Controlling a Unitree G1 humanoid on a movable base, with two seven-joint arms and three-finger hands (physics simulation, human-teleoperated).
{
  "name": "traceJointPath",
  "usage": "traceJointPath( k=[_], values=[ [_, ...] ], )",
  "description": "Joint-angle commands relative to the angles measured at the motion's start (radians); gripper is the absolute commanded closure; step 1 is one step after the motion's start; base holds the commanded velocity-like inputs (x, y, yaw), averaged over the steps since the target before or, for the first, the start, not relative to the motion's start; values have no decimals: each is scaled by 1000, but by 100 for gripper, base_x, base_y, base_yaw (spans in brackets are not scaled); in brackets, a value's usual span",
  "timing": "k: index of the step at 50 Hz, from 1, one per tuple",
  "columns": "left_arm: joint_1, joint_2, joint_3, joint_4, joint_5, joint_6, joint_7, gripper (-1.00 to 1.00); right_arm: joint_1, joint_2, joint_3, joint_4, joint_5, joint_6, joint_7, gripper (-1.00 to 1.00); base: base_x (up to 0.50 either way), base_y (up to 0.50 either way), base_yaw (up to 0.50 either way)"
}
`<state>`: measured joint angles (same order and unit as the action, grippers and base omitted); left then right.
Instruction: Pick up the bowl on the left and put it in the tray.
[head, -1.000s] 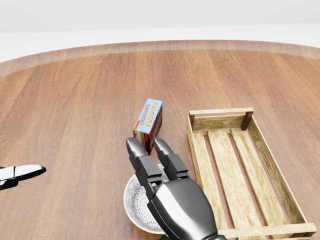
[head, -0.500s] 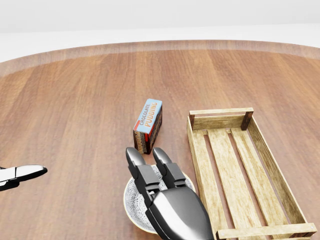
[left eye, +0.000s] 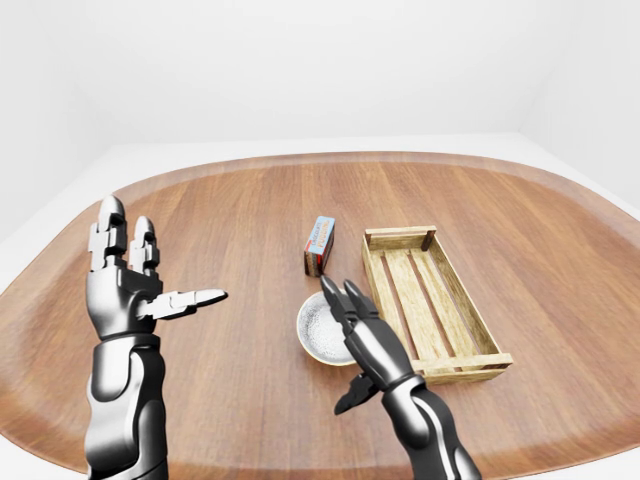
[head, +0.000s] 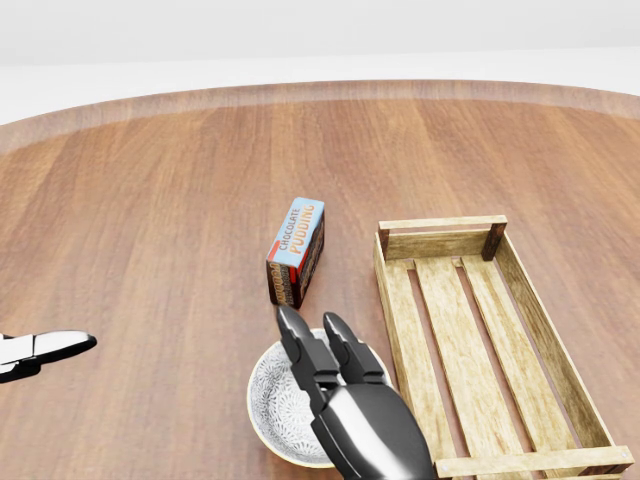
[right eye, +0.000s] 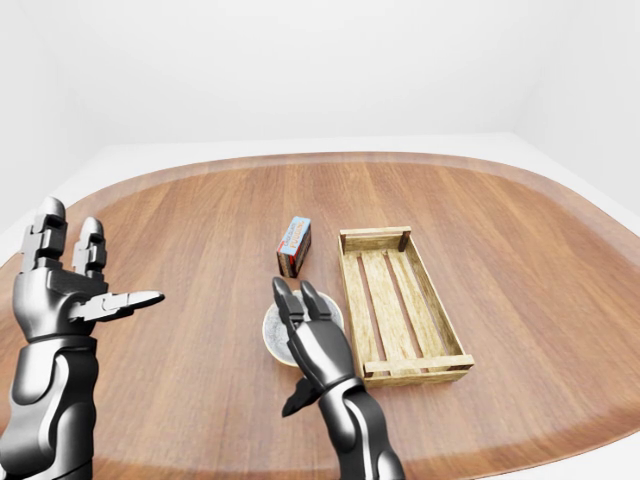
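A pale speckled bowl (head: 272, 402) rests on the wooden table, left of the slatted wooden tray (head: 394, 318) and below a pudding box. My right hand (left eye: 343, 340) hovers over the bowl's right half, open. Its two long fingers (head: 305, 350) stretch across the bowl towards the box, and the thumb (left eye: 349, 397) hangs apart on the hand's lower left. No finger closes on the rim. My left hand (left eye: 158, 262) is raised, open and empty far to the left. Only its thumb tip (head: 45, 346) enters the head view. The tray holds nothing.
A blue and red chocolate pudding box (head: 297, 250) stands just above the bowl, close to the tray's top left corner. The round table's edge (left eye: 300, 160) curves across the top of the eye views, with white floor and walls beyond it.
My right hand has drawn back towards the bottom of the head view, so its fingertips now end just past the bowl's far rim, still near the box. Bowl, box, tray and left hand stay put.
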<state>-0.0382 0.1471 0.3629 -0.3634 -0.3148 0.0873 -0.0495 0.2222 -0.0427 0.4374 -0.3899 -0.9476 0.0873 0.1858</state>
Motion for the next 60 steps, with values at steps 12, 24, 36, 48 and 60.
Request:
traceJointPath(
  k=[12,24,36,48,60],
  values=[
    [-6,1,-3,11,6,0,3,-100,2,-11,-30,52,57,0,-12,-100,0,0,0],
    [-1,-2,-7,1,9,0,4,-100,-2,-9,-34,102,40,0,-7,-100,0,0,0],
    [0,-3,-6,2,9,0,1,-100,-12,-5,-45,156,31,0,4,-100,0,0,0],
    [0,-2,-2,1,7,0,1,-100,-18,4,-44,176,-5,0,8,-100,0,0,0],
    [0,-1,-1,1,4,0,2,-100,-34,10,-48,252,4,0,-1,-100,0,0,0]
  ],
)
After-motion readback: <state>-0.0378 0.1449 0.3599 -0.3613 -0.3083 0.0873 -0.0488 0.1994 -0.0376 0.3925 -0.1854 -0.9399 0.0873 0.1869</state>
